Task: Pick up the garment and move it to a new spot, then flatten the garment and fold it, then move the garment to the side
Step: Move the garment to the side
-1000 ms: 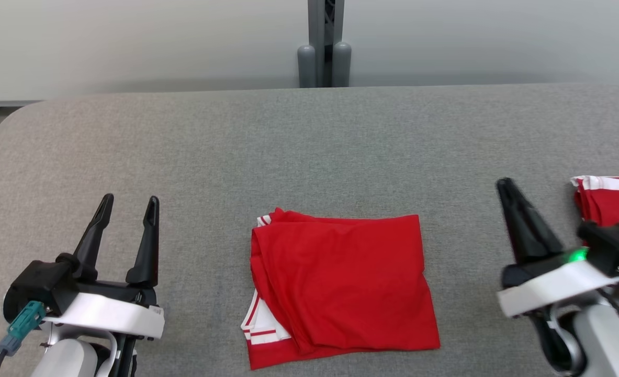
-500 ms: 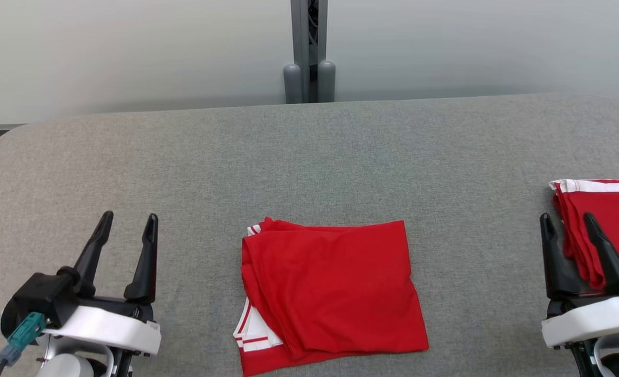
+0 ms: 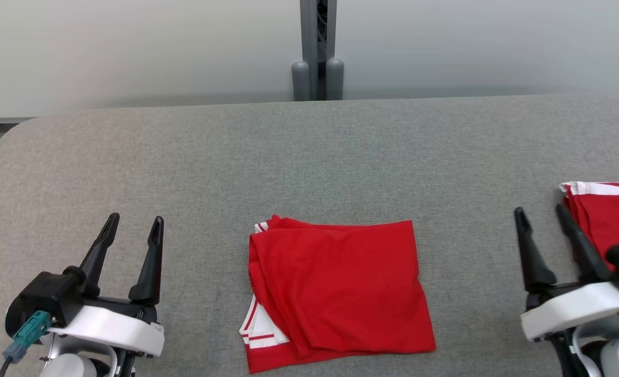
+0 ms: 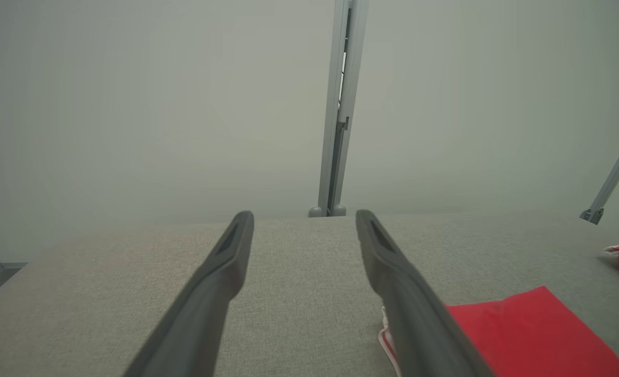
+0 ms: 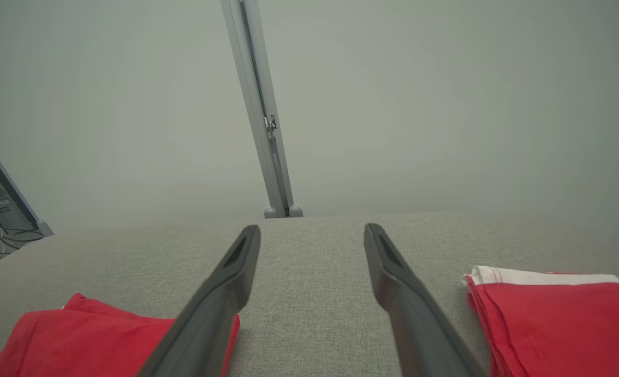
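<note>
One garment (image 3: 340, 288) lies folded at the centre of the surface (image 3: 309, 157) — a second garment (image 3: 607, 220) sits at the right edge. Flanking it, left tool (image 3: 134, 220) and right tool (image 3: 539, 209) hang empty, fingers apart. Folding looks done; moving it aside comes next — that calls for pinching all layers.

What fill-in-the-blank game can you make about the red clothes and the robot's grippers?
The folded red garment with white stripes lies on a ___ fabric table.
The left gripper and the right gripper both stand ___, not shut.
A second folded red garment lies beside the ___ gripper.
Missing words: grey; open; right.
</note>
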